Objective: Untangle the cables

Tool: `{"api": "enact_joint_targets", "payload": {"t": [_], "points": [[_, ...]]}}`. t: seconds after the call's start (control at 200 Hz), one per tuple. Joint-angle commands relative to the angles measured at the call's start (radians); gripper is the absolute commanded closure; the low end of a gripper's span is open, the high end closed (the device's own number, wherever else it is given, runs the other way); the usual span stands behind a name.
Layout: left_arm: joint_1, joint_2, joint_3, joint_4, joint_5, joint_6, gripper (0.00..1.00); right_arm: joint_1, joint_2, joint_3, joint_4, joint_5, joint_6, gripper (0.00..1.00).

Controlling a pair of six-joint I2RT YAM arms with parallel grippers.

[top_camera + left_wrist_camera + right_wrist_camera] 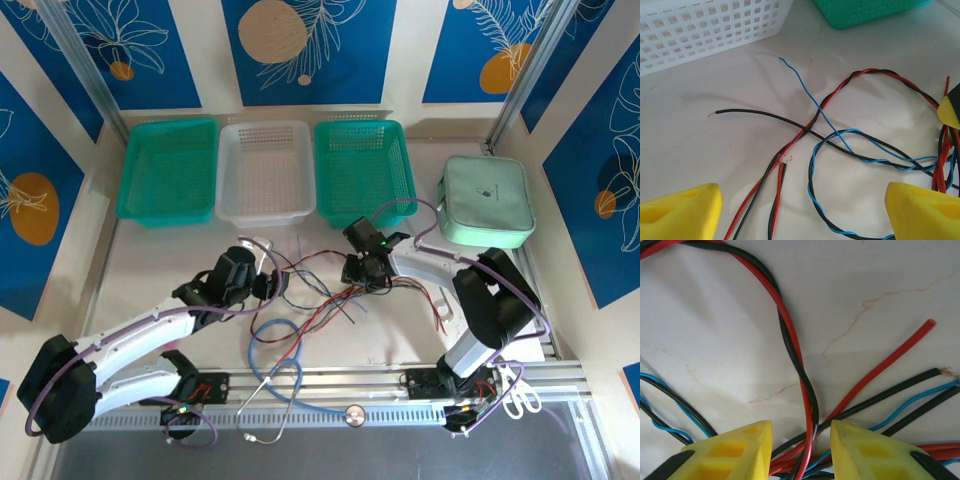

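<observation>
Cables [815, 119] before white basket [700, 30], lying left-right; right pincer [800, 427] part-open astride knot [804, 442], grip uncertain; left pincer [802, 192] wide open, empty.

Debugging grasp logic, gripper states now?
Left gripper: open, holding nothing.
Right gripper: cables between the jaws; gripped or loose cannot be told.

No text, label or number can be read; the small dark mark on the green pouch [487, 202] is illegible.

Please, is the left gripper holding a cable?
No, the left gripper stands open, the cables lying loose on the table beneath it.
</observation>
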State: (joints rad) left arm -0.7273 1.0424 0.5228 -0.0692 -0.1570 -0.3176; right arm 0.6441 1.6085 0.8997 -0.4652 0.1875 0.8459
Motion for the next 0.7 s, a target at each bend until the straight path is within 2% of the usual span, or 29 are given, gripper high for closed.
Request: {"api": "enact_joint_targets", "payload": {"t": [0.0, 0.415, 0.48, 0.695], "points": [[-0.012, -0.016, 0.024, -0.014, 0.005, -0.015, 0.16, 0.004, 0.005, 0.015, -0.028, 0.004, -0.001, 0.67], [-0.021, -0.026, 0.034, -0.041, 0.008, -0.02, 0.17, -0.008, 0.051, 0.041, -0.022, -0.04, -0.032, 0.83], [-0.021, -0.035, 0.036, -0.051, 0.007, -0.02, 0.17, -0.004, 0.037, 0.04, -0.024, -0.034, -0.036, 0.9], [-0.022, -0.063, 0.053, -0.096, 0.007, -0.036, 0.17, 0.003, -0.076, 0.016, -0.021, -0.017, -0.02, 0.98]]}}
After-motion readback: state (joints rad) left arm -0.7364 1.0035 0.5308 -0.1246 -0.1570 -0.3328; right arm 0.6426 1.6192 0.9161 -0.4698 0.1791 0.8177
